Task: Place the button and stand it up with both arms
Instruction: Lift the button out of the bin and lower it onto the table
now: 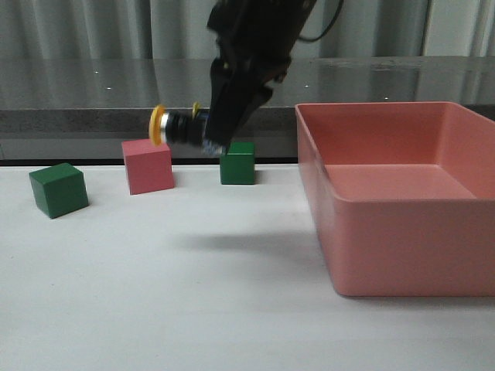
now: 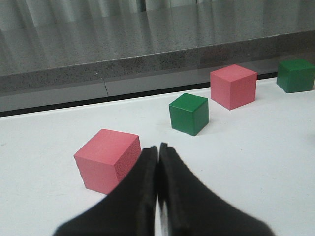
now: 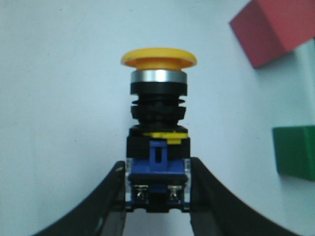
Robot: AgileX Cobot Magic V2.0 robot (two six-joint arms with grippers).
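Note:
The button (image 1: 178,126) has a yellow cap, a silver ring, a black body and a blue-and-clear base. My right gripper (image 1: 212,144) is shut on its base block and holds it in the air above the table, lying sideways with the cap pointing left. In the right wrist view the button (image 3: 158,123) sits between the two fingers, and the gripper (image 3: 157,169) clamps the base from both sides. My left gripper (image 2: 158,147) is shut and empty, well above the table. The left arm does not show in the front view.
A large pink bin (image 1: 410,247) fills the right side of the table. A green cube (image 1: 58,189), a pink cube (image 1: 148,166) and another green cube (image 1: 237,162) stand at the back left, below the held button. A grey ledge runs behind the table.

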